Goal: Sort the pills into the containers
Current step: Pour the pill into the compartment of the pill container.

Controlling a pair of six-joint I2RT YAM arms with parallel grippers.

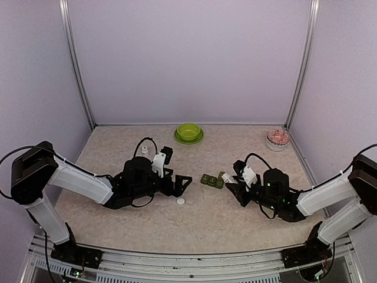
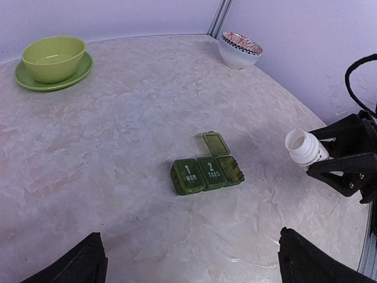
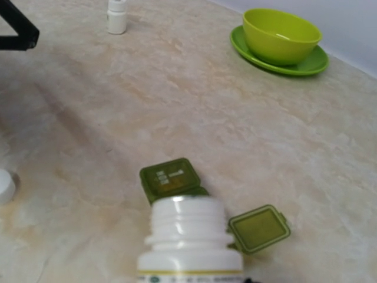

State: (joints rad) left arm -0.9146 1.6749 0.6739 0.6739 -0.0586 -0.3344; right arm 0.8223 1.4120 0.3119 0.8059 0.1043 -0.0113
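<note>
Beside the pill box (image 2: 206, 172), right claw (image 2: 318, 151) is clamped on the open white bottle (image 3: 188, 236); left claw (image 2: 191, 265) stands apart. Box is probably light and slide-prone: steady its closed end.

We see a dark green pill box (image 2: 207, 172) at centre, a lime bowl (image 2: 53, 58) upper left (matching saucer (image 2: 23, 79)), a white, red-patterned dish (image 2: 240, 49) upper right, a white bottle (image 2: 306, 147), and a beige marbled table (image 2: 118, 130).

Uncapped white bottle (image 3: 189, 236), green pill box (image 3: 169, 177)
</note>
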